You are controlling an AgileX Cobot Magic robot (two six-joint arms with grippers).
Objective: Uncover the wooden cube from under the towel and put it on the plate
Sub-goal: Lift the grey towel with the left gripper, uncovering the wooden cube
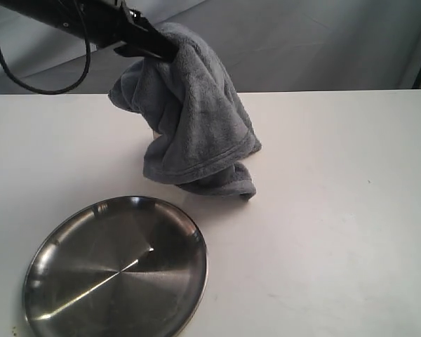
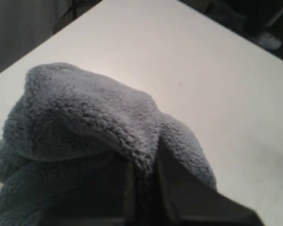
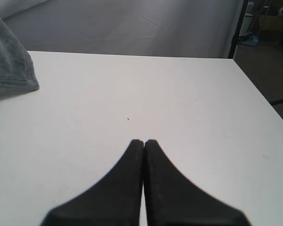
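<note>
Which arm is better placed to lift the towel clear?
Left. The left gripper is shut on the towel, whose lower end rests on the table; the right gripper is shut and empty.

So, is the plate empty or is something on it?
Empty: the plate shows only bare steel and reflections; nothing lies on it.

Your right gripper (image 3: 144, 141) has its jaws pressed together over the white table (image 3: 179, 94); the grey towel (image 3: 9, 61) lies at its ten o'clock.
</note>
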